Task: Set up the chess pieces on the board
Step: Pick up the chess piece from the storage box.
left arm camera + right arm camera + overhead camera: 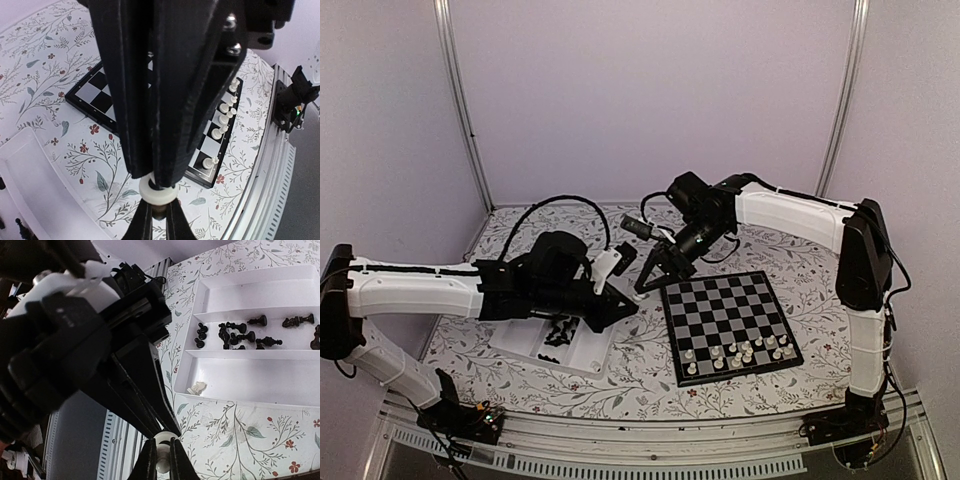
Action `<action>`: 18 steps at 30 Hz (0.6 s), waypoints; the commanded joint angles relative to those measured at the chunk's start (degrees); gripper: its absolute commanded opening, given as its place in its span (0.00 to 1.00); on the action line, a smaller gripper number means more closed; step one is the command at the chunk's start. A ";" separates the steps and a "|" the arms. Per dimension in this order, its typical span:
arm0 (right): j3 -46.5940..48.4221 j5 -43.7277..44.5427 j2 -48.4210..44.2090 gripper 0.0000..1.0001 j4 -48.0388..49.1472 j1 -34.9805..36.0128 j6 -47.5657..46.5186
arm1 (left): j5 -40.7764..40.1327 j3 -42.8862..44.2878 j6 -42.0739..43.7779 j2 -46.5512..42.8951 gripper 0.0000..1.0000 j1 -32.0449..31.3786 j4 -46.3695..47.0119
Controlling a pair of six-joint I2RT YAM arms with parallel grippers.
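Handing over, by the look of it: white chess piece (147, 192) pinched at the tips of the left gripper (156, 181), fingers pressed together on it. Met tip to tip by the right gripper (161, 462), fingers snug on both sides of the same piece, so clamped too as far as the wrist view shows. Held in mid-air above the table (640, 375), touching no surface.

Seen from the top view: board (720, 305) at 3 o'clock of the meeting point, clear tray (582, 352) at 8 o'clock. White pieces (740, 352) already standing along the board's 6 o'clock edge, bunched toward its 5 o'clock corner; remaining squares bare. Black pieces (235, 332) lying loose in the tray's middle compartment, lone white piece (197, 387) on its side in the next compartment.

Handling, judged only: tiny, light, hard plastic, smooth and rounded, so likely to twist or pop out under a squeeze off centre. Best taken across the narrow stem above the base, base left free for setting down upright. Easily tipped, as are neighbours on the board. One grip to be let go only once the other looks secure.
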 commanded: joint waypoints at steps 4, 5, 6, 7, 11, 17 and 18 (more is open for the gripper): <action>-0.61 2.80 -1.63 0.03 1.02 0.29 -0.97 | 0.08 1.38 1.25 1.08 0.00 0.17 0.98; -1.53 4.58 -2.37 0.03 2.12 0.29 -0.84 | 0.08 1.21 1.27 1.13 0.00 0.18 0.60; -2.91 6.64 -3.24 0.02 3.67 0.29 -0.64 | 0.09 0.94 1.27 1.13 0.00 0.17 0.07; -5.37 9.00 -5.12 0.01 6.03 0.28 -0.52 | -0.01 0.59 1.19 0.88 0.00 0.20 -0.23; -18.27 18.63 -13.86 0.00 17.39 0.29 -0.47 | -1.08 -2.03 0.96 -1.12 0.00 0.27 -0.78; -37.60 29.16 -25.28 0.00 29.17 0.36 -5.24 | -2.60 -4.19 0.43 -3.81 0.00 1.41 -1.10; -40.27 30.26 -26.28 0.00 30.44 0.44 -6.19 | -2.77 -4.29 0.39 -3.94 0.00 1.59 -1.15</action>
